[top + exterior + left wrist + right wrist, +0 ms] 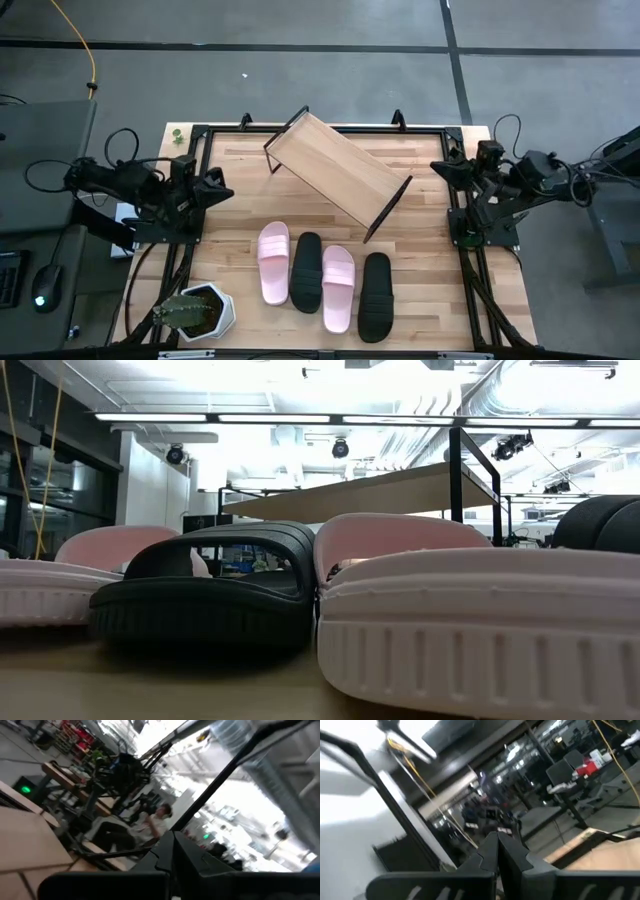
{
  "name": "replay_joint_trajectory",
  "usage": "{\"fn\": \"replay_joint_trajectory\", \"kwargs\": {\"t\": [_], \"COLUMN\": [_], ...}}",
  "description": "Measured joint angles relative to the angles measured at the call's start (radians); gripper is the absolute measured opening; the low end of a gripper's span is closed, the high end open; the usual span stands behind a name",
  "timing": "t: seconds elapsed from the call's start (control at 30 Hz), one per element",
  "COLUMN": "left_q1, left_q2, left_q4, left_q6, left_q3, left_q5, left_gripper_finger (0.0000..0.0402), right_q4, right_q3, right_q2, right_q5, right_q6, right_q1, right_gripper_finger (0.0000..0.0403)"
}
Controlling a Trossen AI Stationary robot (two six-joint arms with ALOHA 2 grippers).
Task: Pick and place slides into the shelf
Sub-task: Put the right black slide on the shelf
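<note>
Slides first: all four sit in a row on the near half of the table (430,310), alternating colours, with a pale pink slide (273,262) at the left end, then a black slide (306,271), then a second pink slide (338,287), then a second black slide (376,295) at the right end. They're pretty much side by side, neighbours touching or close to it, and each one sits a bit nearer the table's front edge than the one before. None of them are on the shelf (335,168) yet; it stands just behind the row, turned at an angle across the middle of the table, its light wood board bare on the black wire frame. In the front left corner there's a potted cactus (190,310) in a white pot. Both arms are parked out at the sides, well apart from the slides: the left gripper (222,190) at the left edge of the table and the right gripper (440,167) at the right edge, both closed with nothing in them.
</note>
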Motion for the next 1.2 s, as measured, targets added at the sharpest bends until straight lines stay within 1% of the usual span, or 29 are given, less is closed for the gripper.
{"fn": "replay_joint_trajectory", "kwargs": {"t": [0.2, 0.27, 0.4, 0.6, 0.7, 0.93, 1.1, 1.2], "left_q1": [0.0, 0.0, 0.0, 0.0, 0.0, 0.0, 0.0, 0.0], "left_q2": [0.07, 0.087, 0.107, 0.126, 0.142, 0.228, 0.298, 0.334], "left_q4": [-0.195, -0.232, -0.257, -0.261, -0.316, -0.452, -0.454, -0.454], "left_q6": [0.047, 0.058, 0.094, 0.164, 0.175, 0.186, 0.22, 0.258], "left_q3": [0.141, 0.178, 0.232, 0.289, 0.317, 0.411, 0.482, 0.524], "left_q5": [-0.003, -0.006, -0.03, -0.043, -0.044, -0.045, -0.045, -0.045], "left_gripper_finger": [0.0001, 0.0001, 0.0001, 0.0001, 0.0001, 0.0001, 0.0001, 0.0001], "right_q4": [-0.208, -0.261, -0.356, -0.482, -0.535, -0.613, -0.675, -0.702], "right_q3": [0.182, 0.237, 0.342, 0.472, 0.523, 0.631, 0.705, 0.755], "right_q2": [0.134, 0.177, 0.26, 0.368, 0.413, 0.506, 0.581, 0.625], "right_q5": [-0.028, -0.04, -0.07, -0.109, -0.123, -0.138, -0.186, -0.196], "right_q6": [-0.001, -0.003, -0.046, -0.054, -0.053, -0.054, -0.056, -0.089], "right_q1": [0.0, 0.0, 0.0, 0.0, 0.0, 0.0, 0.002, 0.024], "right_gripper_finger": [0.0, 0.0, 0.0, 0.0, 0.0, 0.0, 0.0, 0.0]}}
